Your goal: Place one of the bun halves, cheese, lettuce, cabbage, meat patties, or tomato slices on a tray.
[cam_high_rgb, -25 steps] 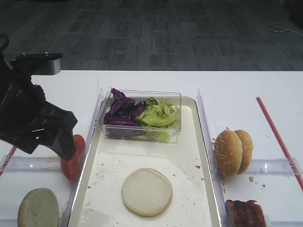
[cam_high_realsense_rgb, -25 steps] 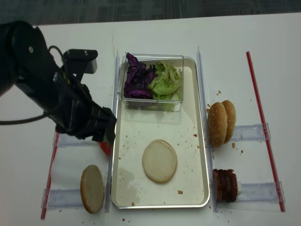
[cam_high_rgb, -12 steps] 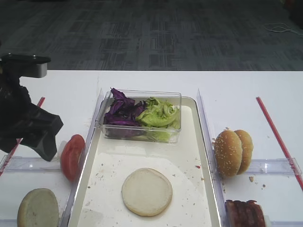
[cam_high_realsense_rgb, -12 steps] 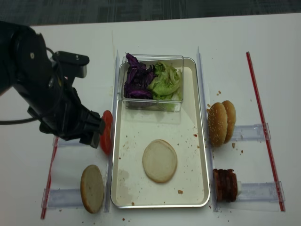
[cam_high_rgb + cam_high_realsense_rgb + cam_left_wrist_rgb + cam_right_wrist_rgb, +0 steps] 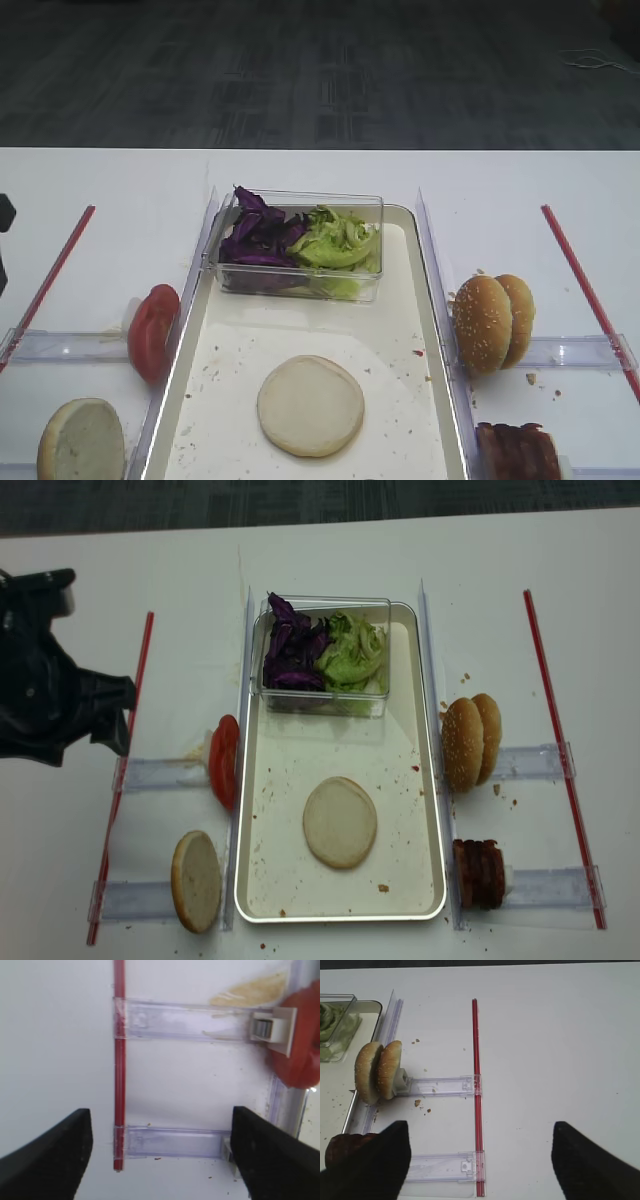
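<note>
A plain bun half point(image 5: 340, 821) point(image 5: 310, 405) lies flat on the silvery tray point(image 5: 441, 780) point(image 5: 400, 300). A second bun half point(image 5: 195, 880) stands left of the tray. The tomato slices point(image 5: 223, 762) point(image 5: 300, 1050) stand on edge by the tray's left rim. Lettuce point(image 5: 352, 655) and cabbage point(image 5: 290, 650) fill a clear box at the tray's far end. The meat patties point(image 5: 480, 873) point(image 5: 345, 1147) sit to the right. No cheese shows. My left gripper point(image 5: 162, 1160) is open and empty, left of the tomato. My right gripper point(image 5: 480, 1160) hangs open and empty over the right side of the table.
Two sesame-seeded domed halves point(image 5: 468, 740) point(image 5: 377, 1072) stand on edge right of the tray. Red strips point(image 5: 125, 770) point(image 5: 476, 1085) and clear plastic rails point(image 5: 195, 1021) point(image 5: 530, 762) lie on both sides. The clear box point(image 5: 325, 605) takes up the tray's far end.
My left arm has drawn back to the left, away from the tray and tomato slices, and has nearly left the first high view. The tomato slices now show fully.
</note>
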`<state>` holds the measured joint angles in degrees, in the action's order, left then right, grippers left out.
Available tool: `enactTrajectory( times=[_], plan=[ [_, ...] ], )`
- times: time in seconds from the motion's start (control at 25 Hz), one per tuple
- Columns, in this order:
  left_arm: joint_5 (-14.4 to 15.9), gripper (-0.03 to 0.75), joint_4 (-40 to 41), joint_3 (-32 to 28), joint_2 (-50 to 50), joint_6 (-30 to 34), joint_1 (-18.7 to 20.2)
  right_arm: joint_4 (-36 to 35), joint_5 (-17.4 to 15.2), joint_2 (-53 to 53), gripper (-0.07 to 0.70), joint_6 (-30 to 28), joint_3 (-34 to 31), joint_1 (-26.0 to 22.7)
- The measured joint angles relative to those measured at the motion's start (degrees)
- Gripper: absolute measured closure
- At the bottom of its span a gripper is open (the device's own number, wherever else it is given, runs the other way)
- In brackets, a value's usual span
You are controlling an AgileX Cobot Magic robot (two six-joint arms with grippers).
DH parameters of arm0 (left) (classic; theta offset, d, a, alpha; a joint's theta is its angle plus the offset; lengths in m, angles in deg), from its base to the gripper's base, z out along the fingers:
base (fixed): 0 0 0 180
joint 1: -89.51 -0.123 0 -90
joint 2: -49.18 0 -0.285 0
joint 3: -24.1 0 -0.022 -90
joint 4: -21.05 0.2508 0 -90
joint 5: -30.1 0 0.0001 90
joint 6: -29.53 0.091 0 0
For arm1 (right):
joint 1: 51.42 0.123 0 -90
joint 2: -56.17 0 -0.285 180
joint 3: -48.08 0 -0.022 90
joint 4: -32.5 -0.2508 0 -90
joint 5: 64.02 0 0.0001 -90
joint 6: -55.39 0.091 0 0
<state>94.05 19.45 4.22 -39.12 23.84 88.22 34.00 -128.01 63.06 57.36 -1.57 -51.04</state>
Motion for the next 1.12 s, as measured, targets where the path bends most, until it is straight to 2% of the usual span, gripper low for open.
enactTrajectory(
  times=[0.12, 0.48, 0.68, 0.84, 1.12],
  plan=[
    [0.0, 0.157, 0.4, 0.0, 0.0, 0.6, -2.6, 0.0, 0.0, 0.0, 0.024, 0.0, 0.0, 0.0],
    [1.6, 0.167, 1.9, -1.1, 1.8, 1.1, -3.1, 0.0, 0.0, 0.0, 0.024, 0.0, 0.0, 0.0],
    [3.1, 0.168, 2.6, -5.0, 8.5, 1.1, -3.2, 0.0, 0.0, 0.0, 0.024, 0.0, 0.0, 0.0],
    [5.4, 0.168, 2.6, -9.1, 15.0, 1.1, -3.2, 0.0, 0.0, 0.0, 0.024, 0.0, 0.0, 0.0],
    [6.5, 0.168, 2.6, -16.4, 30.6, 1.1, -3.2, 0.0, 0.0, 0.0, 0.024, 0.0, 0.0, 0.0]
  ],
)
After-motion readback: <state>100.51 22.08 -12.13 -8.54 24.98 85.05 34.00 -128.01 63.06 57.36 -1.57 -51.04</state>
